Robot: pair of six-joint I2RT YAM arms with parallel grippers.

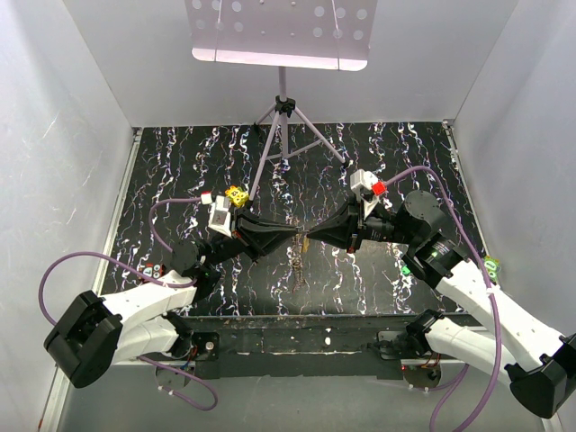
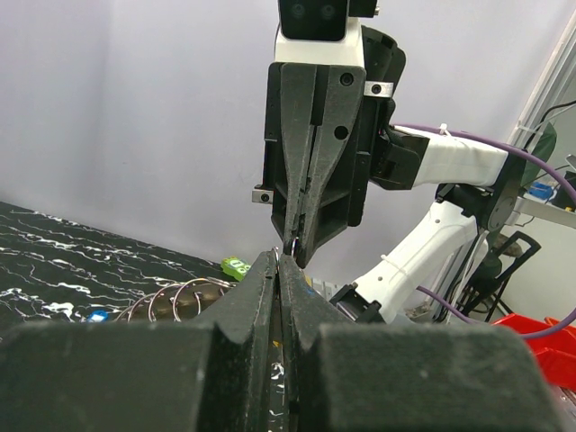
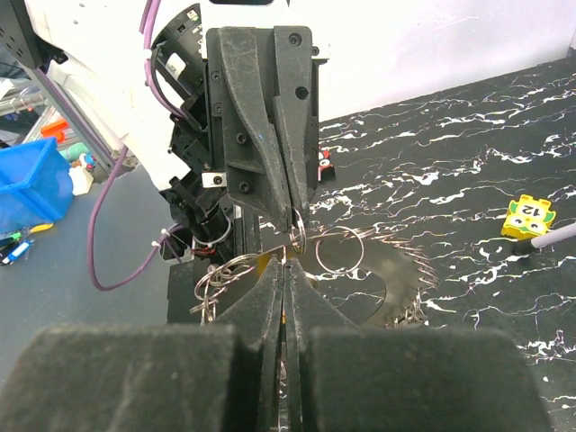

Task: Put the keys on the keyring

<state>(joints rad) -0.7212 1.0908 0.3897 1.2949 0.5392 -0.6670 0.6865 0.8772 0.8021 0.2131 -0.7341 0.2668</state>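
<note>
From the top camera I see both arms reaching in over the black, white-veined tabletop (image 1: 180, 162). The left gripper (image 1: 290, 232) and right gripper (image 1: 317, 234) meet nose to nose above its middle, both lying along the left-right line. A thin strand of metal hangs below the meeting point, too fine to read here. White walls (image 1: 72, 135) close in three sides, and a yellow dotted cube (image 1: 237, 195) sits well behind the left arm.

On the left wrist camera my own fingers are pressed together. The right gripper's fingers are closed too, almost touching mine. A yellow-green toy block lies on the tabletop beyond.

The right wrist camera shows the most. The left gripper is clamped on a small silver wire loop (image 3: 298, 238) at its very tip. My right fingers are fully closed just under it, and I cannot tell what they pinch, if anything. The spiky grey gear-shaped keyring (image 3: 400, 274) hangs in the air below the tips, right of them in this view. Neither arm looks nearer to it. I judge the coming move turns on keeping that loop lined up with the right tips.
</note>
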